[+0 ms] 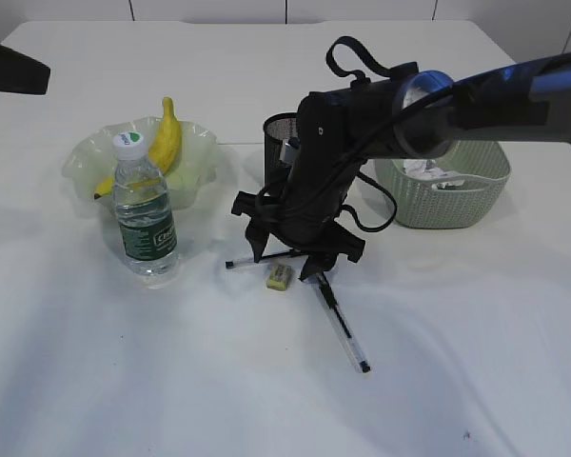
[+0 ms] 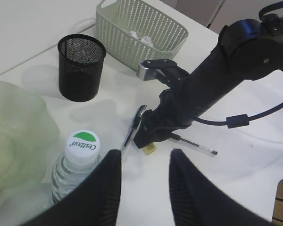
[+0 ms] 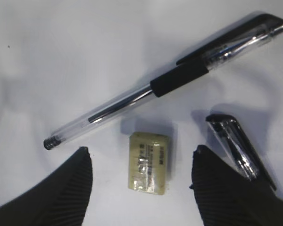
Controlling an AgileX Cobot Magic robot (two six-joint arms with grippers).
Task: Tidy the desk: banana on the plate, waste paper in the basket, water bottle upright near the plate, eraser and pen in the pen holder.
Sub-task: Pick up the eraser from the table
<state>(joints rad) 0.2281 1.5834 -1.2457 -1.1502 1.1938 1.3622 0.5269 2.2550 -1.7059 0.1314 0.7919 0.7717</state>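
The right gripper [image 3: 141, 181] is lowered over the eraser [image 3: 149, 163], its jaws spread wide with the small pale yellow block lying between the fingertips — neither pad is seen touching it. Two clear pens rest on the white desk [image 1: 266, 400] beside it: one pen [image 3: 170, 80] lies just above the eraser in the right wrist view, and a second pen [image 3: 239, 149] shows its capped end close to the right fingertip.

The left gripper [image 2: 144, 188] is held above the scene, jaws partly apart and empty, to the left of the water bottle [image 1: 145, 214], which stands upright just in front of the plate [image 1: 86, 157]. The banana [image 1: 162, 143] lies in the plate. The black mesh pen holder [image 2: 81, 67] stands upright behind the right arm — the sage-green basket [image 1: 457, 190] sits further right, with the waste paper [image 1: 428, 169] inside it.
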